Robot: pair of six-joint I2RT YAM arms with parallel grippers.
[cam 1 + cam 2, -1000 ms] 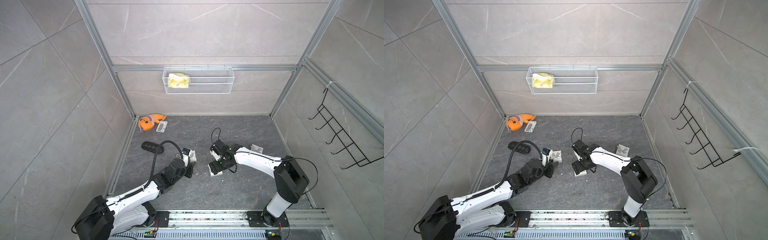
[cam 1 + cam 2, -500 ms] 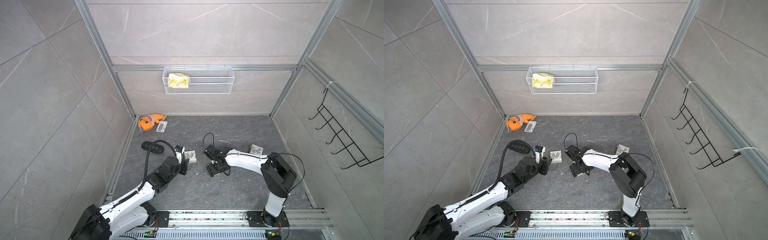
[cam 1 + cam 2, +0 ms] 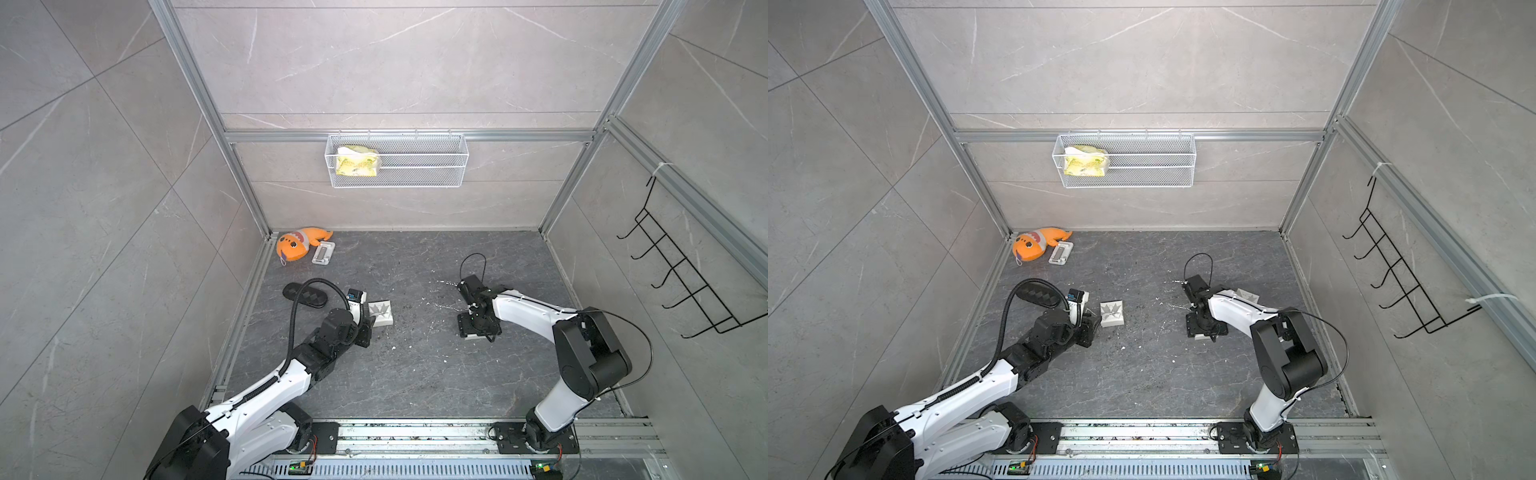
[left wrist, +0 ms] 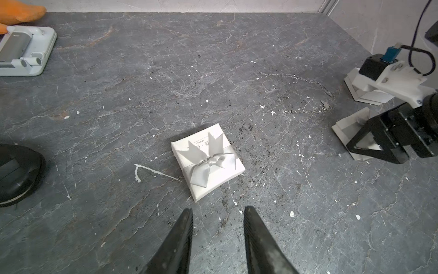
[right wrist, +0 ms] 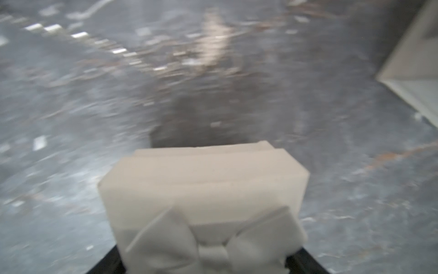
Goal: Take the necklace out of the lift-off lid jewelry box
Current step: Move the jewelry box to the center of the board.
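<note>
A white jewelry box (image 5: 203, 180) with a grey bow sits between my right gripper's black fingers (image 5: 104, 264), which are shut on its sides; that view is blurred. In both top views the right gripper (image 3: 478, 330) (image 3: 1204, 330) is low over the floor with the box under it. The necklace (image 4: 305, 110), a thin silver chain, lies loose on the dark floor between the arms. A second white box with a bow (image 4: 207, 161) (image 3: 380, 312) lies closed just ahead of my left gripper (image 4: 216, 210) (image 3: 365, 330), which is open and empty.
A third white box (image 3: 1248, 296) lies behind the right arm. An orange plush (image 3: 297, 243), a white holder (image 3: 323, 253) and a black oval object (image 3: 305, 295) lie at the back left. On the walls hang a wire basket (image 3: 397, 160) and a hook rack (image 3: 681, 282).
My right gripper has moved to the right, taking its white box along, and its jaws have narrowed. The left gripper stays by the closed bow box.
</note>
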